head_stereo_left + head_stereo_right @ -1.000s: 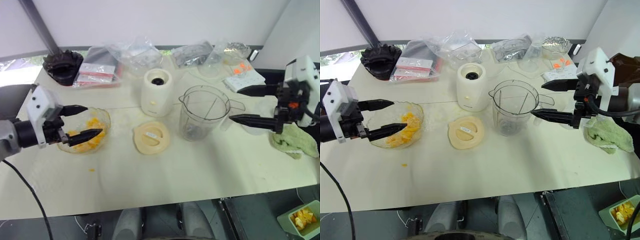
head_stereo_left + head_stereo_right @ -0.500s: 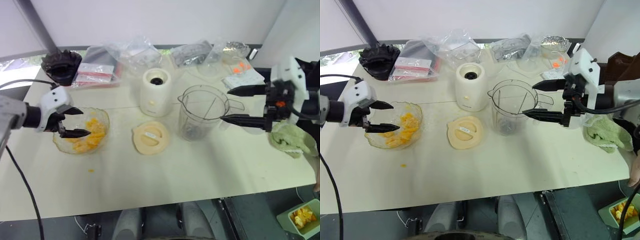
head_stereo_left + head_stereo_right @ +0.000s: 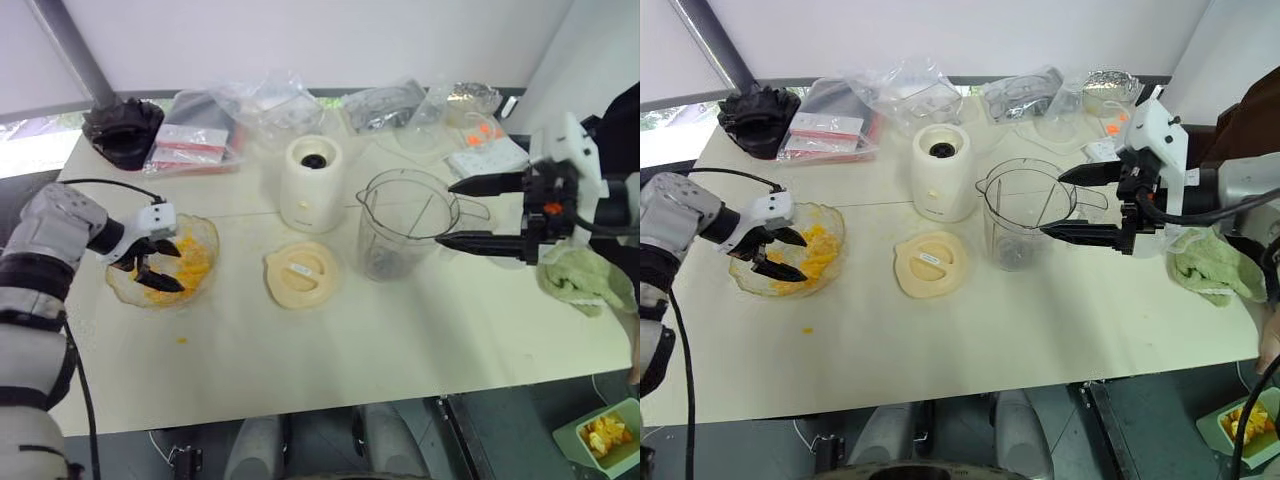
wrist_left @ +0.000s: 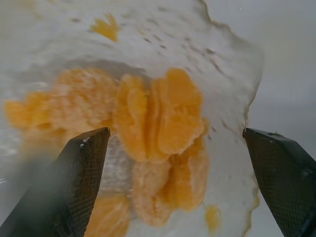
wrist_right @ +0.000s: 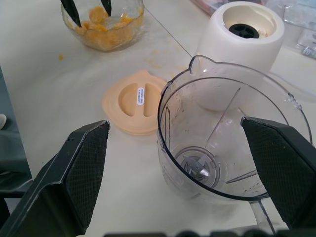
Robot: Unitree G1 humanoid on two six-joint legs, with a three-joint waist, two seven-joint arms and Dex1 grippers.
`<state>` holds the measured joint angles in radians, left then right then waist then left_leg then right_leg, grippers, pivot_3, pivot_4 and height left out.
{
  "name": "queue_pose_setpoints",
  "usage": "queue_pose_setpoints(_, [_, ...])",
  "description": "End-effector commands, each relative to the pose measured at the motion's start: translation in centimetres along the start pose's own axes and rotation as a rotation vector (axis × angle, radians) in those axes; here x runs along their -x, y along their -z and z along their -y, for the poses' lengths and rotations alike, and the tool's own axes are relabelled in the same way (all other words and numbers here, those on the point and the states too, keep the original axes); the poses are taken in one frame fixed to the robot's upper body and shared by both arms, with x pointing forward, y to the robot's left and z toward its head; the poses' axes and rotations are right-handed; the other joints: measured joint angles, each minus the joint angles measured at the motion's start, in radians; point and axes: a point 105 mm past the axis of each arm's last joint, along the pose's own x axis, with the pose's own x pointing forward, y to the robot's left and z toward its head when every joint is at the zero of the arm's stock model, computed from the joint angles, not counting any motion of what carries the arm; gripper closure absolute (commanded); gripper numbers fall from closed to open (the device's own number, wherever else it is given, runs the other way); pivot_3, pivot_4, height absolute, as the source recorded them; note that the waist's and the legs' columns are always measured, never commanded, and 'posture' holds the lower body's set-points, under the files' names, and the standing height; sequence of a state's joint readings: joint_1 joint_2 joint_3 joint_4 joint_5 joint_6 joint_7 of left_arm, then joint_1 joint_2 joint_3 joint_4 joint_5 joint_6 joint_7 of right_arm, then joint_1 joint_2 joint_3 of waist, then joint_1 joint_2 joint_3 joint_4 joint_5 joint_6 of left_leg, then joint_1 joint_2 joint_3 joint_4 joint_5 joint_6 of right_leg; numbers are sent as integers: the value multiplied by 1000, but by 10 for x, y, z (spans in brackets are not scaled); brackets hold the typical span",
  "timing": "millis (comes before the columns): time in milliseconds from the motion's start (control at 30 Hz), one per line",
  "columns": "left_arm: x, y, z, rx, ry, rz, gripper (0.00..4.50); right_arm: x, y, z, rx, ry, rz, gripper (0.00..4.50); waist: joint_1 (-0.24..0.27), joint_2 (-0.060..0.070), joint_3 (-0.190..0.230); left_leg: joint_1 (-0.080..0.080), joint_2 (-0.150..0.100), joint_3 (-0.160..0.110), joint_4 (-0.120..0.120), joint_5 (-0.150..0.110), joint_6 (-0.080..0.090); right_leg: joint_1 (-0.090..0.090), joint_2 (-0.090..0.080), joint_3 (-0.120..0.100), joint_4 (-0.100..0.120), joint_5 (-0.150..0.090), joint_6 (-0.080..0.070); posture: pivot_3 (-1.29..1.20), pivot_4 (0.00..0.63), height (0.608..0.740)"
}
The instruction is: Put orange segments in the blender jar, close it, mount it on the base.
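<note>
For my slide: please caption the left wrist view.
Open left gripper poised over orange segments in a clear bowl.

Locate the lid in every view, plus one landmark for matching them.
Left eye: lid lies flat at centre, in front of the base.
Right eye: lid left of centre, again in front of the base.
Left wrist: I can't make it out here.
Right wrist: lid beside the jar.
Shared landmark: the jar, beside the lid in the three views that have it.
</note>
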<state>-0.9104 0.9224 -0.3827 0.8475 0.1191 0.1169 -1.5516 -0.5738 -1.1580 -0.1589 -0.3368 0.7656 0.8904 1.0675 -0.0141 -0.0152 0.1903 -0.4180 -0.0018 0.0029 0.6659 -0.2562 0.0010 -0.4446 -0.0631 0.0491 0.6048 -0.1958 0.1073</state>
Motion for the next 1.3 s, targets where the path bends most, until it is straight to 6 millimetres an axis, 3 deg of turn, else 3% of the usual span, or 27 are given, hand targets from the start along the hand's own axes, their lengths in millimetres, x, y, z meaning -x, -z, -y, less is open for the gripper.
queue_pose_setpoints(33, [3,-1,-3,-32,-4,-30,0,4,-13,-3,55,9,16,50,0,0,0,0,0,0,0,0,0,0,0,0,1,0,0,0,150,740])
queue_pose_setpoints(767, [-41,-5,-13,57,-48,-17,0,2,-17,3,77,58,43,50,3,0,0,1,-1,-1,3,0,0,-1,-1,0,8,1,4,0,150,740])
queue_pose_setpoints(867, [-45,-5,-15,81,-61,-14,709,1,-18,6,88,73,54,0,3,-1,0,1,-1,-1,3,0,0,-1,-1,0,8,1,4,0,150,740])
queue_pose_setpoints(1200, [-52,-4,-13,143,-60,18,709,-1,-22,10,111,106,76,0,5,-1,-1,1,-1,-2,3,0,0,0,-1,0,9,1,4,0,150,740])
queue_pose_setpoints(1233, [-53,-3,-13,146,-62,18,1294,-1,-23,11,114,109,78,0,5,-1,-1,1,-1,-2,3,0,0,0,-1,0,9,1,4,0,150,740])
queue_pose_setpoints(1300, [-53,-1,-13,153,-64,17,2010,-2,-23,12,117,112,81,0,3,-1,-1,1,-1,-2,4,0,0,0,-1,0,9,1,4,0,150,740])
